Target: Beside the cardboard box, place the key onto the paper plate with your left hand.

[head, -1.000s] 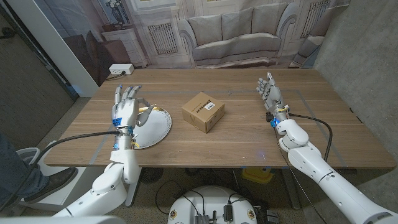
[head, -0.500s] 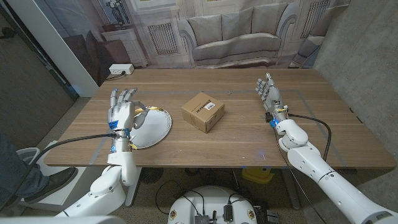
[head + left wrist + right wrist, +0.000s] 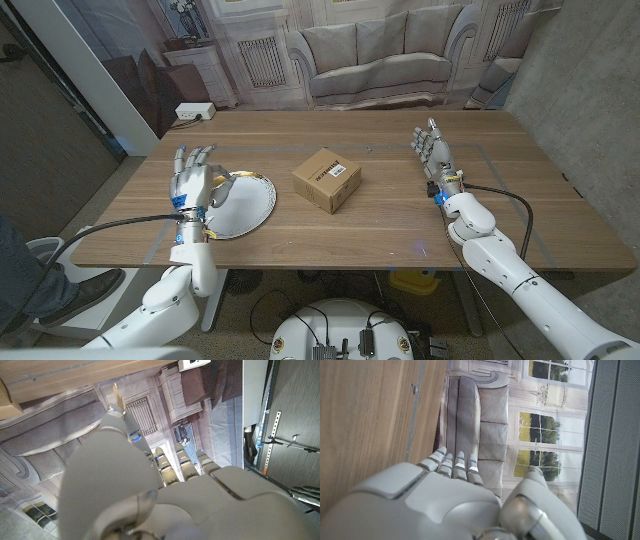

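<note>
Left hand (image 3: 193, 184) holds the key (image 3: 228, 178) over the paper plate's (image 3: 250, 212) left rim. Cardboard box (image 3: 326, 179) sits just right of the plate. Right hand (image 3: 433, 152), fingers spread and released, stands well apart near the worktop's (image 3: 400, 225) right edge.

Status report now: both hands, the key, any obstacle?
Left hand pinches key over paper plate. Right hand open, idle. Cardboard box beside plate, not obstructing.
</note>
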### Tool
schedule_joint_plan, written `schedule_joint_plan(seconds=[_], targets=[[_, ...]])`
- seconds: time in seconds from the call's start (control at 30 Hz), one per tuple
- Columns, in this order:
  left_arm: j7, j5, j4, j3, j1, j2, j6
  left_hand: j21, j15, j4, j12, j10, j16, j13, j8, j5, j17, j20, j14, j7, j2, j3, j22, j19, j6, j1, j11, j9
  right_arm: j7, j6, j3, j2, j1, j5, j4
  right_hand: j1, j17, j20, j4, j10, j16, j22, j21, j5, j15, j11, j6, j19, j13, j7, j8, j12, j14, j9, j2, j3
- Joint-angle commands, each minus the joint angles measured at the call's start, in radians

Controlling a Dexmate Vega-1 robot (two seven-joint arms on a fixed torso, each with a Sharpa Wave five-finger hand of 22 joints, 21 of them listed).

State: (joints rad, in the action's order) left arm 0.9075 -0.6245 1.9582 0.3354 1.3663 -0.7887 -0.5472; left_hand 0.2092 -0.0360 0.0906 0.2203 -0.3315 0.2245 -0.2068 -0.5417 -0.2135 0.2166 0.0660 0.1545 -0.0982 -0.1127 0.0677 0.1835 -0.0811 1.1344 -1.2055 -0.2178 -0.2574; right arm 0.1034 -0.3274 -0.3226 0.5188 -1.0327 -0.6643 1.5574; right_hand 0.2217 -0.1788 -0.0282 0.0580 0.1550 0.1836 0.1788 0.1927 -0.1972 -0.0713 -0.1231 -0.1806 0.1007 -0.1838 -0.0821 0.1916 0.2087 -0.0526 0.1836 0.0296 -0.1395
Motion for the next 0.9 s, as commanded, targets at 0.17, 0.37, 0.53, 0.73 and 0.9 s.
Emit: schedule_joint_plan(seconds=[0.17, 0.37, 0.53, 0.73, 0.9], targets=[[-0.003, 0.042, -0.032, 0.004, -0.015, 0.001, 0.007, 0.000, -0.123, -0.001, -0.003, -0.010, -0.004, -0.005, -0.008, 0.002, 0.001, -0.007, 0.010, -0.004, -0.004, 0.000, 0.002, -0.001, -0.001, -0.004, 0.002, 0.000, 0.006, 0.016, 0.000, 0.008, 0.001, 0.003, 0.011, 0.002, -0.003, 0.003, 0.002, 0.006, 0.002, 0.002, 0.005, 0.000, -0.001, 0.002, -0.011, 0.009, -0.003, 0.000, 0.004, 0.005, -0.006, 0.005, 0.004, 0.005], [0.005, 0.055, -0.044, 0.008, -0.019, 0.005, 0.010, -0.001, -0.123, -0.002, -0.004, -0.010, -0.004, -0.005, -0.009, 0.002, 0.001, -0.006, 0.010, -0.006, -0.004, 0.000, 0.002, -0.001, -0.003, -0.003, 0.002, 0.001, 0.007, 0.025, -0.002, 0.009, 0.003, 0.002, 0.014, 0.002, -0.003, 0.003, 0.003, 0.007, 0.002, 0.002, 0.005, 0.000, -0.001, 0.002, -0.011, 0.008, -0.003, 0.000, 0.004, 0.005, -0.006, 0.005, 0.004, 0.005], [0.003, 0.064, -0.056, 0.014, -0.026, 0.003, 0.015, -0.001, -0.123, -0.002, -0.004, -0.010, -0.004, -0.005, -0.011, 0.002, 0.001, -0.007, 0.011, -0.004, -0.004, 0.000, 0.002, -0.001, -0.002, -0.003, 0.002, 0.002, 0.009, 0.032, -0.002, 0.012, 0.004, 0.003, 0.018, 0.003, -0.003, 0.003, 0.003, 0.007, 0.001, 0.002, 0.005, 0.000, -0.002, 0.001, -0.011, 0.009, -0.003, 0.000, 0.004, 0.005, -0.006, 0.005, 0.004, 0.005], [0.006, 0.067, -0.064, 0.026, -0.035, 0.009, 0.003, -0.001, -0.124, -0.002, -0.004, -0.011, -0.005, -0.005, -0.014, 0.001, 0.002, -0.007, 0.011, -0.006, -0.004, 0.001, 0.002, -0.001, -0.002, -0.004, 0.002, 0.003, 0.015, 0.042, -0.002, 0.015, 0.004, 0.003, 0.027, 0.003, -0.003, 0.004, 0.004, 0.007, 0.002, 0.002, 0.004, 0.000, -0.001, 0.002, -0.011, 0.008, -0.003, 0.000, 0.004, 0.005, -0.006, 0.005, 0.005, 0.005], [0.004, 0.069, -0.080, 0.039, -0.046, 0.005, 0.006, -0.001, -0.124, -0.001, -0.005, -0.011, -0.005, -0.005, -0.014, 0.001, 0.002, -0.007, 0.011, -0.006, -0.004, 0.001, 0.002, -0.001, -0.002, -0.004, 0.002, 0.005, 0.019, 0.054, -0.005, 0.015, 0.009, 0.003, 0.029, 0.003, -0.003, 0.003, 0.004, 0.007, 0.001, 0.002, 0.004, 0.000, -0.001, 0.002, -0.011, 0.008, -0.003, -0.002, 0.004, 0.005, -0.005, 0.005, 0.005, 0.005]])
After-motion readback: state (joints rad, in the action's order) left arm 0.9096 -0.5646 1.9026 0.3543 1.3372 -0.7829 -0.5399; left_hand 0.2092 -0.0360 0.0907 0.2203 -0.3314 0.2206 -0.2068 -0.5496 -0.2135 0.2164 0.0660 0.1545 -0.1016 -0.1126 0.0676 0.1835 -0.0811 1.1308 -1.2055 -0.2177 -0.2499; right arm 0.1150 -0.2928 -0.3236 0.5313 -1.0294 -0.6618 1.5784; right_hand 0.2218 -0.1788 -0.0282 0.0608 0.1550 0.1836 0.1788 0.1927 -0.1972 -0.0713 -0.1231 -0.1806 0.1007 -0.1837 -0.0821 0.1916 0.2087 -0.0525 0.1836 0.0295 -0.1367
